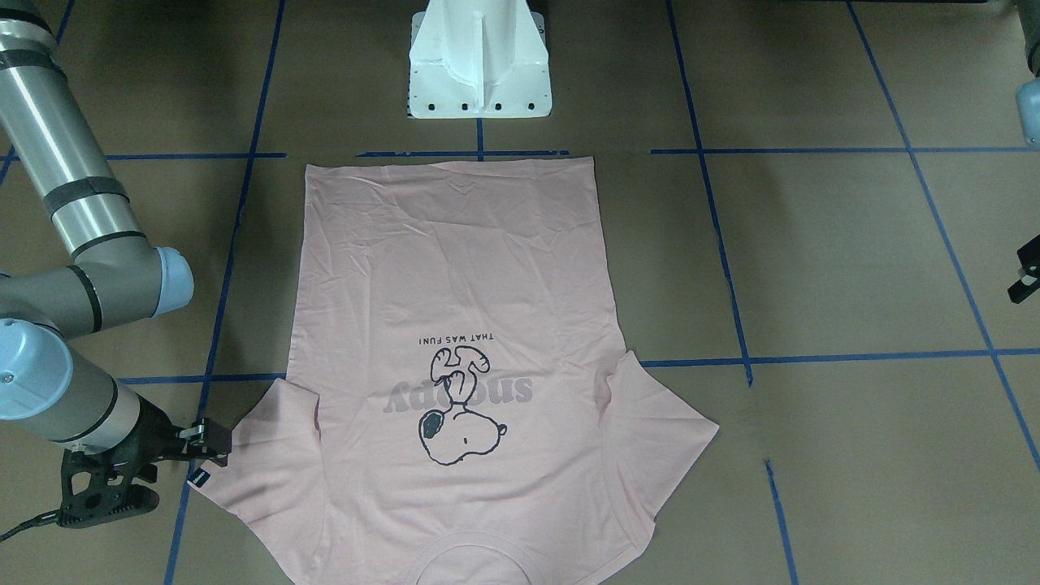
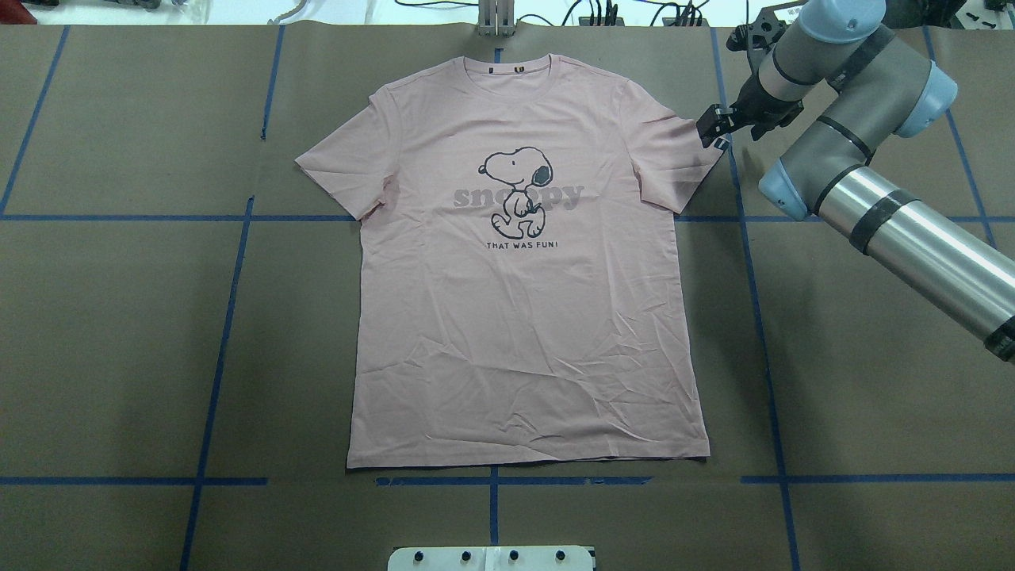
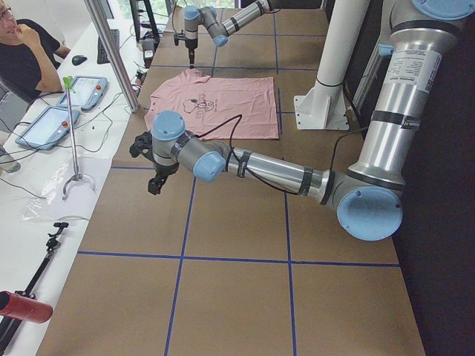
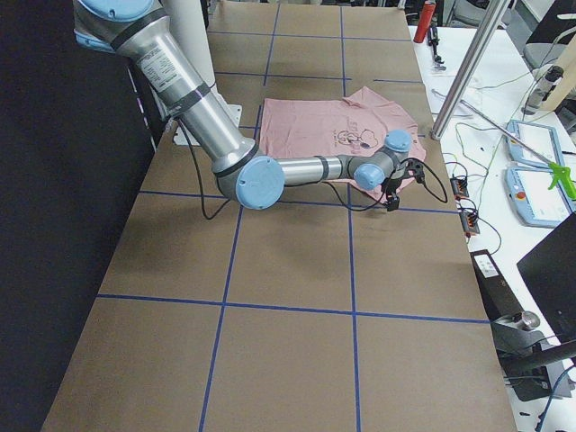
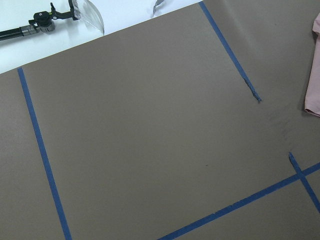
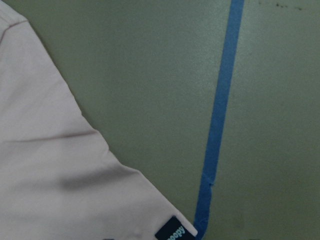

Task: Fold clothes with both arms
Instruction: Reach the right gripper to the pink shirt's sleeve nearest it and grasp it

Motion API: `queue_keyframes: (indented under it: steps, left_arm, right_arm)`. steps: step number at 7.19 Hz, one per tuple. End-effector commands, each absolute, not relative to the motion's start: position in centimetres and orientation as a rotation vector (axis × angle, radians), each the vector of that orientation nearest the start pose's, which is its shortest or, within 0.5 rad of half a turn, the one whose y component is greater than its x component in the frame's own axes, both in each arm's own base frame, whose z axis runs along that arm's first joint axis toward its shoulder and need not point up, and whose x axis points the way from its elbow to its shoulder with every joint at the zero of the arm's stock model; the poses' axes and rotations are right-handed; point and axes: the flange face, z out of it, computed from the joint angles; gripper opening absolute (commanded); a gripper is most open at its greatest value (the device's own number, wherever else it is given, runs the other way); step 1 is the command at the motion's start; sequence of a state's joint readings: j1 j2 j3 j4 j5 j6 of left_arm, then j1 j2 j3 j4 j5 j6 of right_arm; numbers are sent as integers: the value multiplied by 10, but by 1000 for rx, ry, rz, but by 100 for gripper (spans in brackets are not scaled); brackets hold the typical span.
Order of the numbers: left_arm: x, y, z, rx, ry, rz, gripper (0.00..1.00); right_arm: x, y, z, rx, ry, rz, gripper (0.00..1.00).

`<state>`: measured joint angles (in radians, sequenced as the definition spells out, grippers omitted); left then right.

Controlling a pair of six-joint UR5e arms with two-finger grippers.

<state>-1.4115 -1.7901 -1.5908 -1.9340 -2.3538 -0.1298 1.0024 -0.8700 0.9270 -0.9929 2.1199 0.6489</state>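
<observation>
The clothes are one pale pink T-shirt [image 2: 523,317] lying flat with its print up, collar at the far edge, and it also shows as the T-shirt [image 1: 455,268]. My right gripper [image 2: 710,127] hangs low at the tip of the sleeve on my right, beside the small black sleeve tag [image 6: 172,232]. Its fingers are open, and the sleeve lies flat and unheld. My left gripper [image 3: 154,185] hovers over bare paper well left of the shirt; I cannot tell whether it is open. Only a strip of shirt sleeve [image 5: 315,75] reaches the left wrist view.
Brown paper with blue tape lines [image 2: 222,317] covers the table. The white pedestal [image 1: 479,65] stands at my edge. A person [image 3: 22,52] sits at a white side bench with tablets [image 3: 52,122] and cables beyond the far edge.
</observation>
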Motion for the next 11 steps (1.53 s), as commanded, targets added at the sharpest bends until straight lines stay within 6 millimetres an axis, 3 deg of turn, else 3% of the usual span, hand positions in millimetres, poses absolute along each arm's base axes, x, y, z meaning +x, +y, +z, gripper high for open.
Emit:
queue_keyframes:
  steps: [1, 5, 6, 7, 8, 10, 11]
  left_arm:
    - [31, -597, 485, 459, 834, 263, 100]
    - [32, -598, 481, 464, 834, 265, 100]
    - [32, -599, 479, 467, 835, 265, 100]
    - [33, -600, 477, 470, 836, 268, 100]
    - [32, -600, 477, 469, 834, 264, 100]
    - [32, -600, 477, 468, 834, 262, 100]
    - [32, -600, 477, 468, 834, 262, 100]
  right_arm:
    - [-368, -720, 473, 201, -775, -98, 81]
    - [-376, -715, 476, 193, -773, -108, 30]
    - [-375, -716, 476, 193, -774, -109, 7]
    - [-376, -718, 470, 199, -777, -112, 0]
    - [-378, -721, 460, 209, -785, -116, 0]
    - [-378, -720, 410, 268, -843, -132, 0]
    - [-377, -711, 383, 294, -890, -147, 0]
